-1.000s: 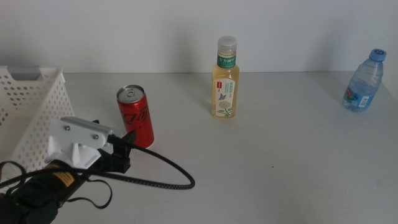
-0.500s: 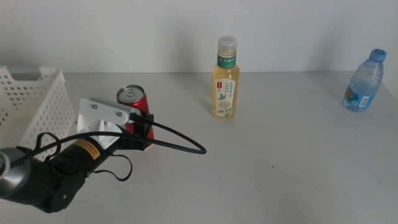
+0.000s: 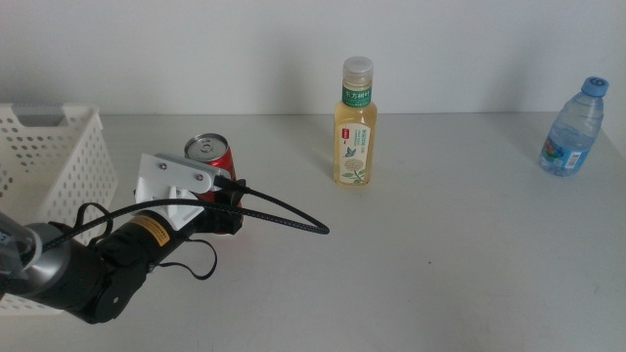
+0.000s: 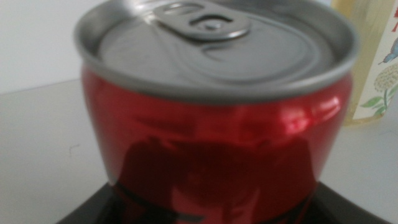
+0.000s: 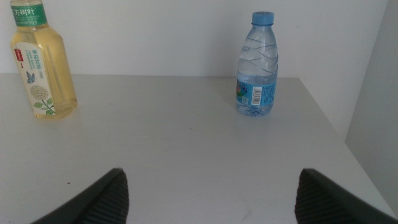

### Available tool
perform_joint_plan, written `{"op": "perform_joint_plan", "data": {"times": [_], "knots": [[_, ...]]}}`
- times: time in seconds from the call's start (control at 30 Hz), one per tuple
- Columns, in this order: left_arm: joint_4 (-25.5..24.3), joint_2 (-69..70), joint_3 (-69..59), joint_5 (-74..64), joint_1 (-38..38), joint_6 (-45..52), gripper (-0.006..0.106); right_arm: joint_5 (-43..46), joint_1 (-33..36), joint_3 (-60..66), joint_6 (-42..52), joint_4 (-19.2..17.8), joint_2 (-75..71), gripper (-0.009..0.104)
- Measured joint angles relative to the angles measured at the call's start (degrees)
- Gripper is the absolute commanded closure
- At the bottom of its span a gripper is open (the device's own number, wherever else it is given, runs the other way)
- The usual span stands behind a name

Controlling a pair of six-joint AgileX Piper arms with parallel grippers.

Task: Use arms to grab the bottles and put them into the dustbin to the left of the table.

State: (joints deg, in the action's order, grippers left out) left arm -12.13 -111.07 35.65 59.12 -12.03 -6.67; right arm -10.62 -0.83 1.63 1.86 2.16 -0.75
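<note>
Red aluminium soda can (image 4: 214,118) stands upright on the pale grey tabletop (image 3: 440,254), between the spread jaws of the left end effector (image 3: 223,205); whether they touch it, I cannot tell. Right end effector (image 5: 208,196) waits wide apart.

1 can (image 3: 209,152), 2 bottles (image 3: 356,122) (image 3: 572,128), 1 dustbin (image 3: 44,161).

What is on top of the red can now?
Nothing rests on the red can; its silver lid and pull tab are bare. The left hand covers its lower body, and the right hand waits apart.
</note>
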Motion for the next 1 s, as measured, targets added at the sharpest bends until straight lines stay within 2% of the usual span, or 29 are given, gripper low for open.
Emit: {"op": "perform_joint_plan", "data": {"times": [0.1,0.2,0.27,0.47,0.67,0.8,0.9,1.0], "knots": [[-0.38,0.36,0.0,-0.58,0.0,-0.22,0.069,0.0,0.0,0.0,0.0,0.0,0.0,0.023],[-0.82,2.17,-0.06,-3.76,0.0,-0.61,0.081,0.0,0.0,0.0,0.0,0.0,0.0,0.023],[-1.05,4.29,-0.06,-7.84,0.0,-0.62,0.085,0.0,0.0,0.0,0.0,0.0,0.0,0.023],[1.7,14.76,0.64,-24.05,0.0,-0.62,0.085,0.0,0.0,0.0,0.0,0.0,0.0,0.023],[3.15,26.22,9.76,-53.85,2.66,-0.62,0.085,0.0,0.0,0.0,0.0,0.0,0.0,0.023],[9.23,29.04,21.72,-77.51,8.29,2.16,0.085,0.0,0.0,0.0,0.0,0.0,0.0,0.023],[13.79,29.15,31.02,-92.27,14.51,9.25,0.086,0.0,0.0,0.0,0.0,0.0,0.0,0.023],[16.2,28.73,39.82,-103.76,20.23,15.44,0.088,0.0,0.0,0.0,0.0,0.0,0.0,0.023]]}}
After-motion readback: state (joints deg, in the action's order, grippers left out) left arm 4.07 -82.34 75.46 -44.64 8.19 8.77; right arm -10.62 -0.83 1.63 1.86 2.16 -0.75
